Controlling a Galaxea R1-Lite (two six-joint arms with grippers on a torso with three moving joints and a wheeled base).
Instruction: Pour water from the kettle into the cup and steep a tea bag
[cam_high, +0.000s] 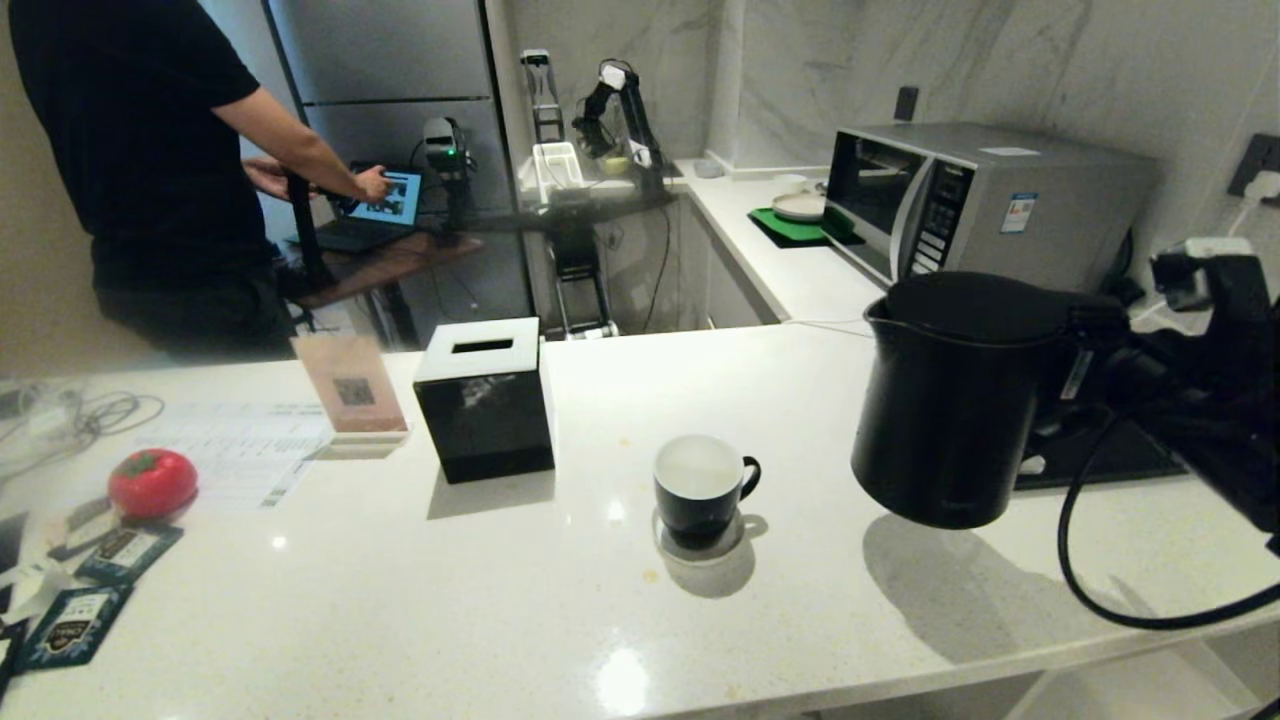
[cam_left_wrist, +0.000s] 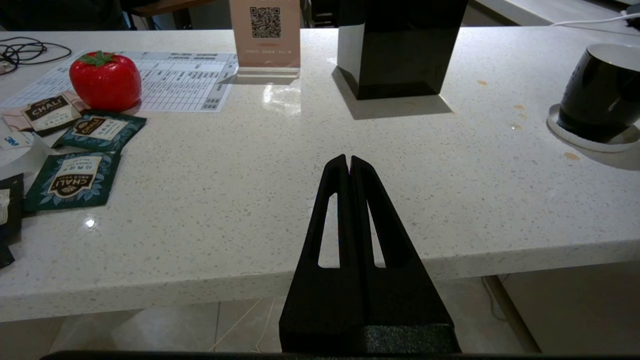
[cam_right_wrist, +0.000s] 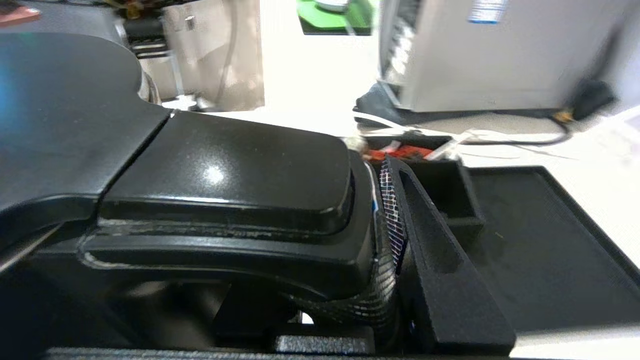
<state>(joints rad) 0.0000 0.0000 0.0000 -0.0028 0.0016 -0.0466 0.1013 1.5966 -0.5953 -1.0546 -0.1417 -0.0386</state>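
Clamped by the handle in right gripper (cam_right_wrist: 385, 220), matte tapered kettle (cam_high: 950, 400) aloft, upright, beside glossy cup (cam_high: 700, 490).

The place was a kitchen that also served as a robot test room. A white speckled stone table (cam_high: 560, 600) ran into an L-shaped counter along a marble wall, where a silver microwave oven (cam_high: 960, 200) stood next to a plate on a green mat (cam_high: 795, 225). A tall steel refrigerator (cam_high: 385, 120) filled the far corner. Behind the table a person (cam_high: 150, 170) touched a laptop (cam_high: 375, 210) on a small stand, near another robot arm (cam_high: 620, 115). A QR code sign (cam_high: 350, 385) and printed sheets (cam_high: 240, 450) lay on the table.
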